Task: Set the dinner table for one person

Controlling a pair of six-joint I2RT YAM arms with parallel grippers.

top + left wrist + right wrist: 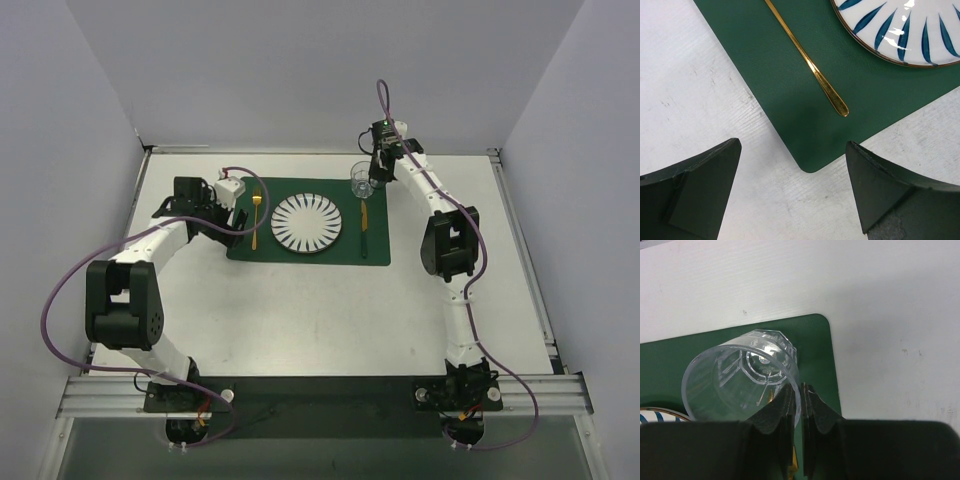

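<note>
Green placemat (300, 255) on white table (330, 310), striped plate (308, 223) centred, gold utensil (256, 220) left, clear glass (361, 180) at far right corner

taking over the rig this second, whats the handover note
Left tool: open, empty, over the near left corner of the placemat, by the handle end of the gold fork.
Right tool: shut on the rim of the glass at the placemat's far right corner; can't tell if it is set down.
Done: on the dinner table, plate centred, fork to its left, dark utensil to its right.
Left: seat the glass, release, retract arms.
</note>
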